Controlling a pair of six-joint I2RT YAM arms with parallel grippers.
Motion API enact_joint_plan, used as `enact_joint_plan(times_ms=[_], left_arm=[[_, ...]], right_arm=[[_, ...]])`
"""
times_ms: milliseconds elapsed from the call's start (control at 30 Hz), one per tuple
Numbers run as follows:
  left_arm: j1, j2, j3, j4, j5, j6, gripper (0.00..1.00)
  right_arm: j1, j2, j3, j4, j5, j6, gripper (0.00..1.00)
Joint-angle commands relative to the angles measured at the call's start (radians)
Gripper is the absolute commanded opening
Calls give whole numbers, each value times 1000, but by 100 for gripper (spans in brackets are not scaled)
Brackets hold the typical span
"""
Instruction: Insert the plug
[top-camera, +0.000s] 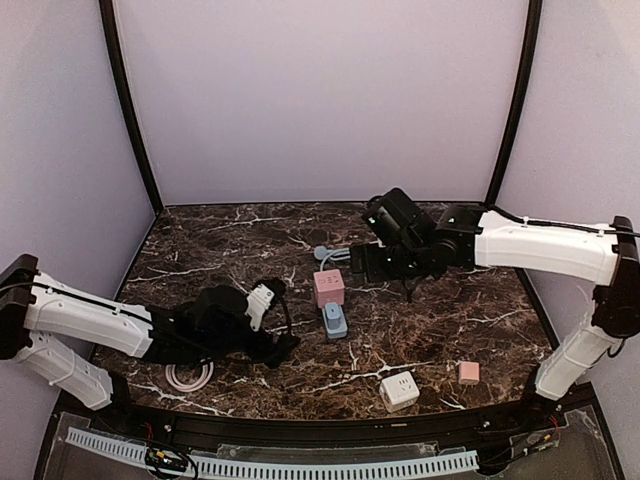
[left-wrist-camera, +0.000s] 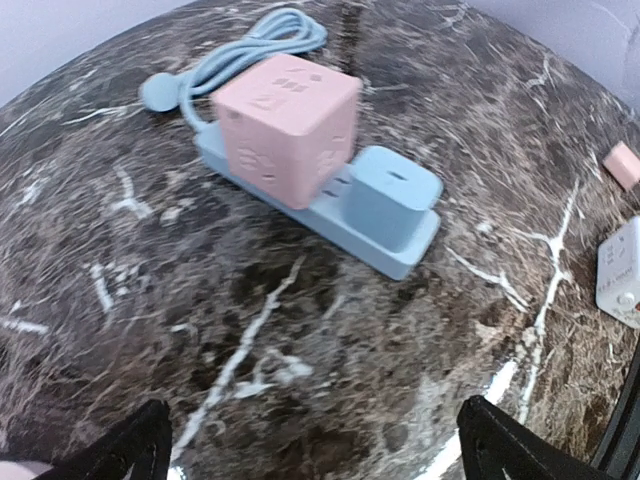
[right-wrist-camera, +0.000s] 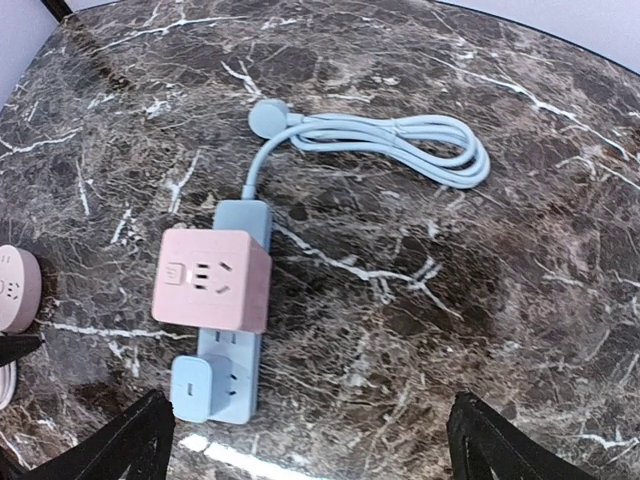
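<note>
While both arms lie low over the dark marble table (top-camera: 220, 240), neither of the two grippers holds anything. At the far left, one coiled white cord (top-camera: 189, 375) lies flat on the table near the front edge, just beside the left arm. The left gripper (left-wrist-camera: 310, 440) is spread wide, with only bare marble between its two fingertips, and it faces the power strip from a short way off.

In the middle lies one pale blue power strip (right-wrist-camera: 245, 225), running from far to near. Two things sit on it. One is a pink cube adapter (right-wrist-camera: 213, 278), which covers the middle of the strip with its socket face up. The other is a blue plug (right-wrist-camera: 196, 385), seated on the near end and slightly apart from the cube's side. It sits flat against the strip's top. The strip's single cord (right-wrist-camera: 400, 140) loops in a flat coil on the far side and ends in one round plug head (right-wrist-camera: 268, 115) lying loose on the marble.

To the right, the right gripper (right-wrist-camera: 305, 440) hangs above the strip's far side. Its fingers are also wide apart and empty. Near the front right there is one white cube adapter (top-camera: 399, 390). One small pink block (top-camera: 469, 373) lies just to its right, apart from it.
</note>
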Motion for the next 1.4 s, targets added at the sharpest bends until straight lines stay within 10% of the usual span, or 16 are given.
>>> enact_joint_plan(times_ms=[0,500,933,1367], left_arm=[[-97,196,138,36,-52,94,100],[-105,586,388,120,-148,137,84],[-45,669,459,111,-197,113,57],[86,710,533,110,-135,167,56]], right_arm=[[-12,-127,-136,128,110,-16,94],[-25,-360,-353,253,178,-63,96],[-34,-389,-396,283,194,-96,96],[-43,-354,-397,315,180,-114,95]])
